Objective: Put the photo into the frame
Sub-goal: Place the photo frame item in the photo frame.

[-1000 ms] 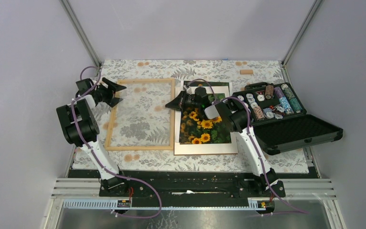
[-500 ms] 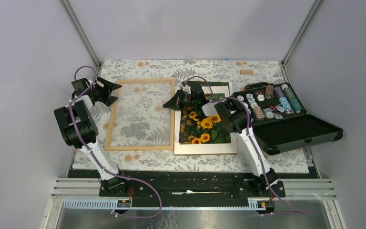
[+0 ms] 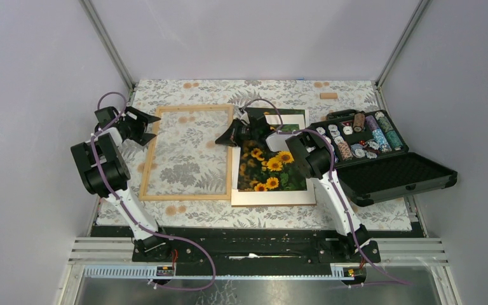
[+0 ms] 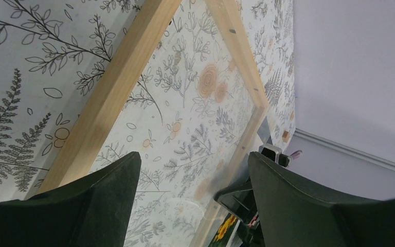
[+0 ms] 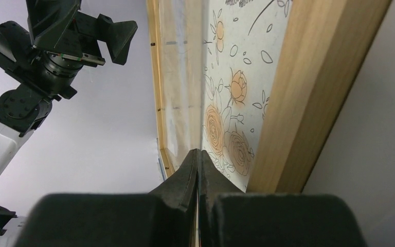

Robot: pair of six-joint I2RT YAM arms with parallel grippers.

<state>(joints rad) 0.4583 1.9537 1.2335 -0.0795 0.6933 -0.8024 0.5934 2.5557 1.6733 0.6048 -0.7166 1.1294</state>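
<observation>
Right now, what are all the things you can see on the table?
tablecloth: one, white with grey leaves and orange flowers, covering the table
frame: one, light wood with a clear pane, lying flat on the left half
photo: one, yellow sunflowers on dark green, middle, right of the frame
board: one, white, under the photo
case: one, black, open, right side
chips: many, mixed colours, inside the case
block: one, light wood, far right corner
left gripper: one, black, open, at the frame's far left corner
right gripper: one, black, shut, at the frame's right rail
</observation>
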